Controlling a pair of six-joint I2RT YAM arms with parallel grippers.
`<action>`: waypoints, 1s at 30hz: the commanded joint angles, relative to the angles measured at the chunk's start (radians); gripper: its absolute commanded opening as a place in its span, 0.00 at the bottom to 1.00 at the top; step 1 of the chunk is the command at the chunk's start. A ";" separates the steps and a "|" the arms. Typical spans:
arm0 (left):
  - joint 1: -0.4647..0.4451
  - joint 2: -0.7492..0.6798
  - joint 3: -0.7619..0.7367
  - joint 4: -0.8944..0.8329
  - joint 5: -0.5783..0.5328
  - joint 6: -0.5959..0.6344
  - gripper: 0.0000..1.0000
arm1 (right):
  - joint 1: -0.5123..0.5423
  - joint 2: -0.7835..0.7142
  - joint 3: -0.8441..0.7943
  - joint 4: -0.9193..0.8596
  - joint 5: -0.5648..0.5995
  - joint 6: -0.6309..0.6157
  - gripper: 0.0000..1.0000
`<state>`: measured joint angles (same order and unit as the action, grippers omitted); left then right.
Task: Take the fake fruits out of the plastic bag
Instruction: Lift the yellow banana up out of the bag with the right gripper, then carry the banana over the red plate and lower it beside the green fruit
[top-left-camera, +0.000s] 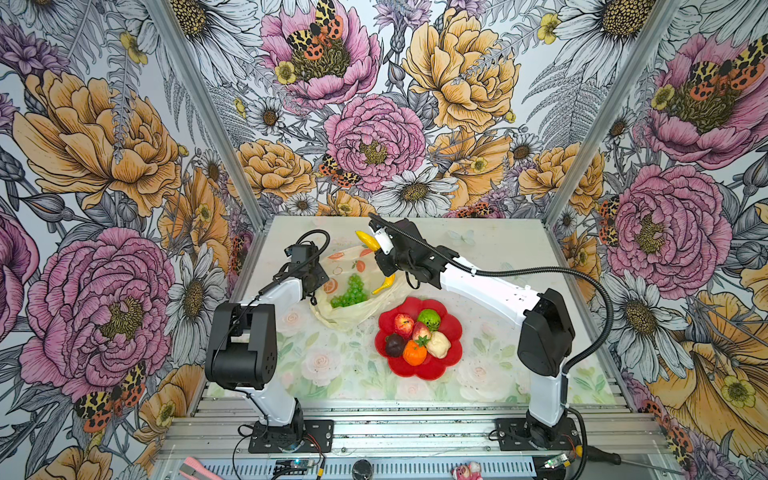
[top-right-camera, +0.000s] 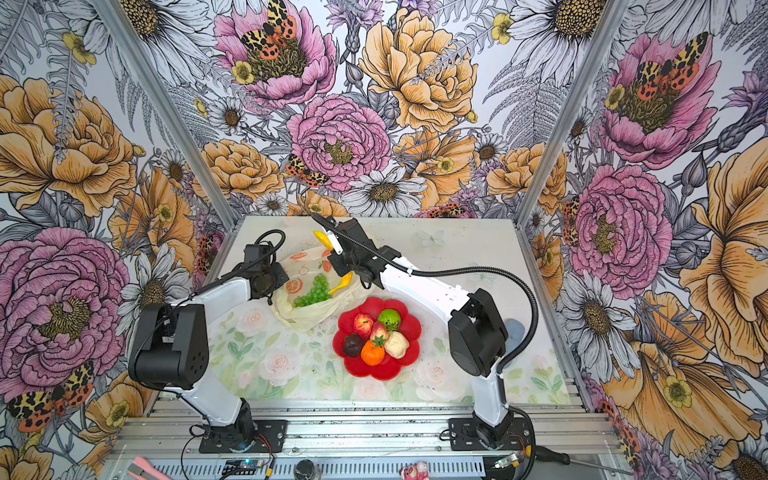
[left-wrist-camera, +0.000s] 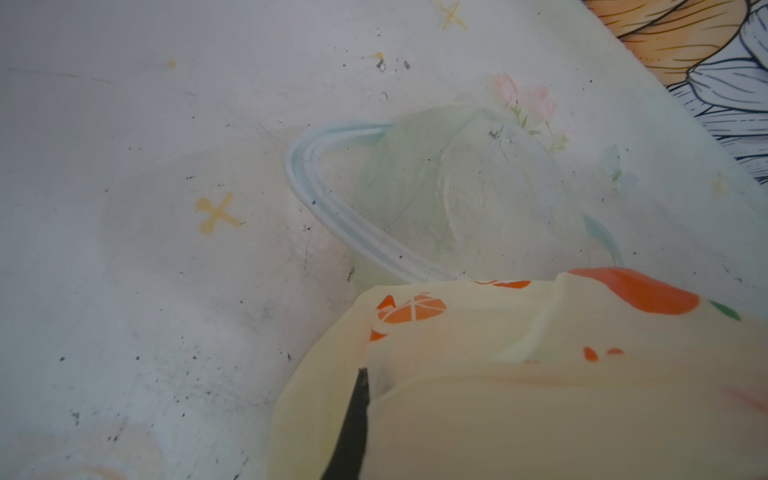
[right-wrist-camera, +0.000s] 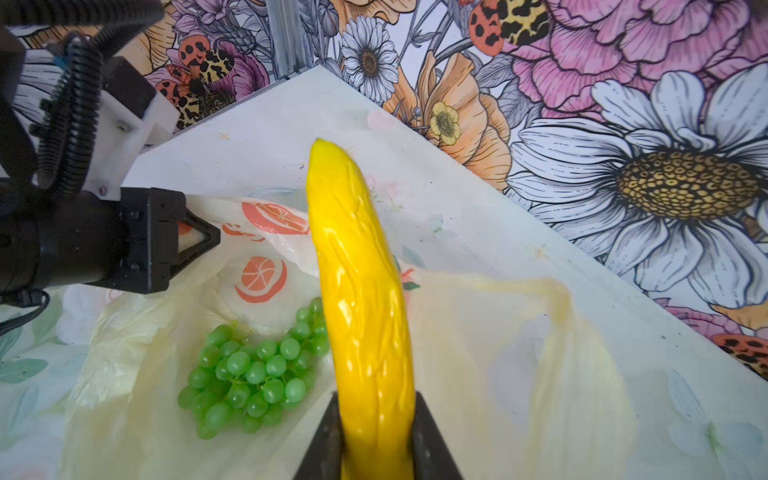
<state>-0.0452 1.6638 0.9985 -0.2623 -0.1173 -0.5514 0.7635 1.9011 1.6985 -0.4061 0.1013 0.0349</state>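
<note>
So the right gripper (right-wrist-camera: 376, 434) is clamped on the banana (right-wrist-camera: 361, 291), holding it in the air above the bag (right-wrist-camera: 137, 374). In both top views an end sticks out on each side of the jaws. The left gripper (right-wrist-camera: 205, 237) is pinched shut on the bag's rim and props the mouth open. The grapes (right-wrist-camera: 253, 370) are the only fruit I can see inside.

Things I'd worry about:

- The banana is glossy and curved, with a narrow grip. It could swivel or slide out on a quick swing, then drop back into the bag or onto the table.
- The red plate (top-left-camera: 455, 332) is near the bag and already crowded, with a fruit pile (top-left-camera: 414, 352) filling the middle. A long banana set down there could knock a round one off the rim, or end up perched on top and roll off.
- The bag is thin and floppy. If the left gripper tugs or lets go, the mouth probably collapses over the grapes and makes that grab much harder.
- The loose handle lies close under the banana, so a low path could snag it.
</note>
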 joint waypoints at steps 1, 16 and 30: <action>0.018 -0.049 -0.031 0.040 -0.028 -0.008 0.00 | -0.009 -0.140 -0.088 0.020 0.036 0.013 0.14; 0.077 -0.181 -0.154 0.100 -0.061 -0.025 0.00 | -0.076 -0.490 -0.609 -0.091 0.077 0.106 0.13; 0.077 -0.170 -0.159 0.103 -0.051 -0.021 0.00 | -0.078 -0.519 -0.728 -0.188 0.029 0.142 0.12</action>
<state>0.0231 1.5032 0.8539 -0.1890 -0.1528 -0.5713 0.6857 1.4078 0.9882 -0.5758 0.1398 0.1497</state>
